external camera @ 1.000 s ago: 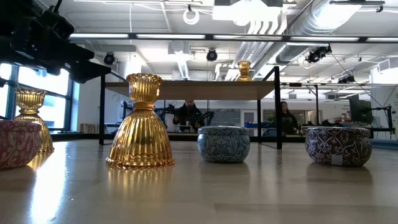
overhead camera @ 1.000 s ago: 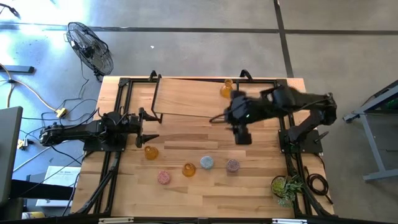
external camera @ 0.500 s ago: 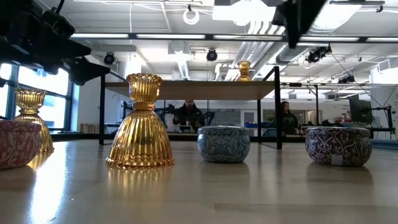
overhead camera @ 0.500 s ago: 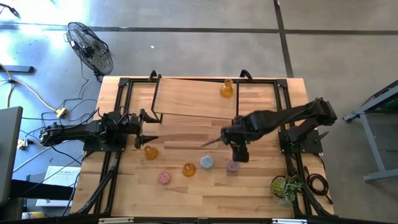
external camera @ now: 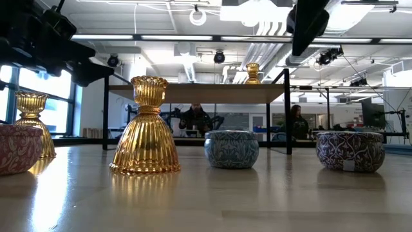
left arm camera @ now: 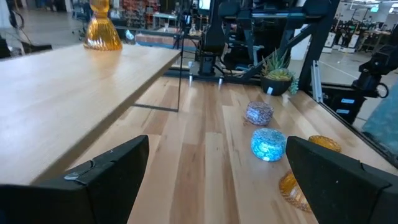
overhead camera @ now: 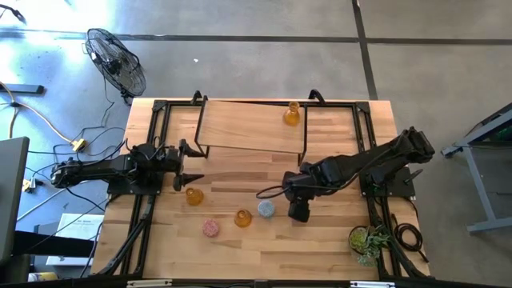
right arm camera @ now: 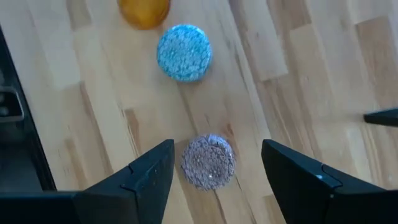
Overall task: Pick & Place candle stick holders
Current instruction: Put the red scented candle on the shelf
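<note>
Mauve holder point(right arm camera: 208, 161) — low, round, speckled glass — below right end effector point(right arm camera: 217, 171) fingers.

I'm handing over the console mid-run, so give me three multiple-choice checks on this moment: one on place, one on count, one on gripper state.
1. Where is the right gripper?
A. above the mauve holder
B. over the raised shelf
C. beside the potted plant

2. How many amber holders stand on the shelf?
A. none
B. one
C. three

3. How are the right gripper's fingers?
A. shut on the light blue holder
B. shut on nothing
C. open

Answers:
1 A: the right wrist view shows the mauve holder between the fingers, below them.
2 B: a single amber holder stands there in the high view.
3 C: the fingers are spread above the mauve holder.
</note>
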You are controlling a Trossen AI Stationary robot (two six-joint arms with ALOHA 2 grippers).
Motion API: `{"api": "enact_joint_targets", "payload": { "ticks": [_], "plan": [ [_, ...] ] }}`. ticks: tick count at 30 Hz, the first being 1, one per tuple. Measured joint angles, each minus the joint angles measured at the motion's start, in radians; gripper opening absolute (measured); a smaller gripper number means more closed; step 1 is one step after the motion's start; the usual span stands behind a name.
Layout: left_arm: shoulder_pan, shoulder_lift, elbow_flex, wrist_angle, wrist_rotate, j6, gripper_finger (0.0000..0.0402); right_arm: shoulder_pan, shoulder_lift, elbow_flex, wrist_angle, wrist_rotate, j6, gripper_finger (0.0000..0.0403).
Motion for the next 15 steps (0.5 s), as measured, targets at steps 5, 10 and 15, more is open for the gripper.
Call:
{"api": "enact_joint_targets", "payload": {
  "ticks": [5,10,15],
  "plan": [
    [0.000,0.000,0.000,-0.009,-0.004,-0.005,0.0374,0.013,0.000,0.000,-0.002,0.002,0.107,0.0236],
    [0.000,0.000,0.000,-0.009,-0.004,-0.005,0.0374,0.018,0.000,0.000,-0.002,0.043,0.212,0.0236],
    [0.000,0.000,0.000,-0.009,-0.003,-0.005,0.0374,0.024,0.000,0.000,-0.002,0.045,0.242,0.0236]
  ]
}}
